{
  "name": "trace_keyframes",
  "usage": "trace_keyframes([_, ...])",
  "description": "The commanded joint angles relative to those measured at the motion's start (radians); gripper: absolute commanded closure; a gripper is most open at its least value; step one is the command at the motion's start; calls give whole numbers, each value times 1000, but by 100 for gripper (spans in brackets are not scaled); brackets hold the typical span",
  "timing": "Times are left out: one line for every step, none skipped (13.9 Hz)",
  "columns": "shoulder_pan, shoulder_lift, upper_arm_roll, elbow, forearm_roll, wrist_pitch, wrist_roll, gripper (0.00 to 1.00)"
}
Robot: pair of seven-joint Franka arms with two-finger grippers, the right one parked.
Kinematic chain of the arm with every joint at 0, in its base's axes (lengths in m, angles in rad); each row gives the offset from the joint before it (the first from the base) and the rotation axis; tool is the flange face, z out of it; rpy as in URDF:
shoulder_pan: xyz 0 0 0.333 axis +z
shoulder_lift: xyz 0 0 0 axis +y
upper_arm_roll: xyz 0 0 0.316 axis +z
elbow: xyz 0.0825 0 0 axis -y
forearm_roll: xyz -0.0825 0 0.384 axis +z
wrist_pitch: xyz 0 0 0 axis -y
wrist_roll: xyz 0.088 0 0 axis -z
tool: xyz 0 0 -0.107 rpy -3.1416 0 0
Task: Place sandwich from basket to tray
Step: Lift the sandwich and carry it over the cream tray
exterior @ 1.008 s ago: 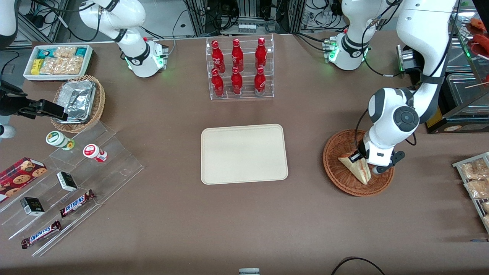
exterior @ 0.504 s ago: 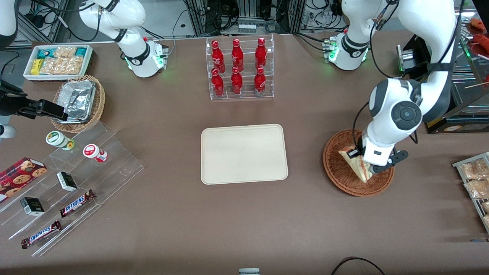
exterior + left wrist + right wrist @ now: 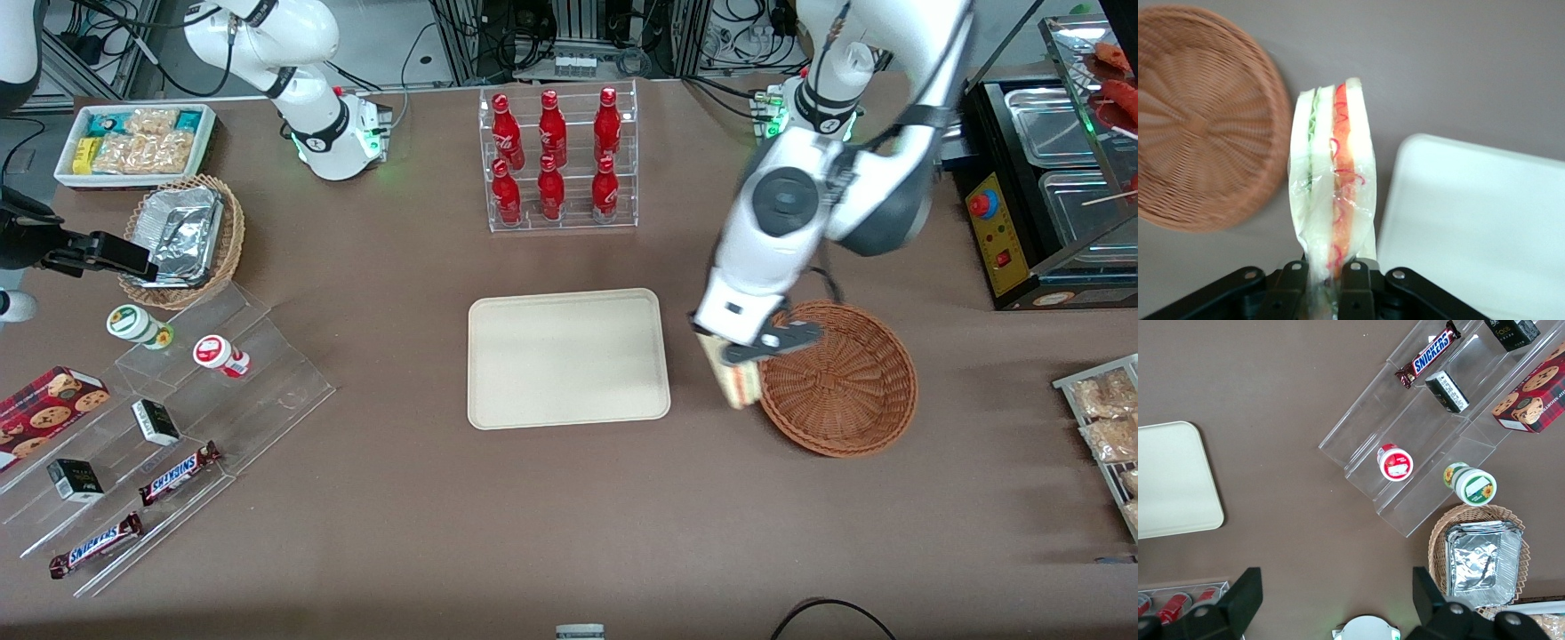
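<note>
— Where's the sandwich?
— Pinched between the gripper's closed fingers, hanging in the air between basket and tray.
— Filling?
— The wrist view shows its red and green stripes; the front view shows a reddish stripe too, on the part sticking out below the gripper.

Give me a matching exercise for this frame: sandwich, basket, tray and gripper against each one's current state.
Things:
1. sandwich
2. basket
3. tray
4. gripper

States:
A. nothing lies in it
B. shut on the wrapped wedge
C. held in the air between basket and tray
D. flat on the table with nothing on it

Pairs: 1-C, 2-A, 3-D, 4-B
</note>
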Motion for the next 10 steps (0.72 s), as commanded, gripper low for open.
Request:
trace_keyframes([-111, 109, 15, 124, 7, -9, -56, 100])
trace_keyframes([-136, 149, 15, 160, 4, -11, -67, 100])
trace_keyframes([-160, 185, 15, 185, 3, -6, -84, 100])
trace_keyframes([-191, 230, 15, 216, 3, 6, -91, 100])
trace_keyframes([-210, 265, 15, 243, 3, 21, -91, 100])
trace_keyframes([-219, 301, 13, 260, 1, 44, -93, 100])
trace_keyframes([-236, 327, 13, 276, 1, 76, -99, 100])
trace_keyframes([-257, 344, 15, 280, 6, 95, -108, 100])
trace_keyframes([-274, 358, 15, 282, 12, 109, -110, 100])
trace_keyframes([-299, 373, 16, 284, 13, 130, -111, 100])
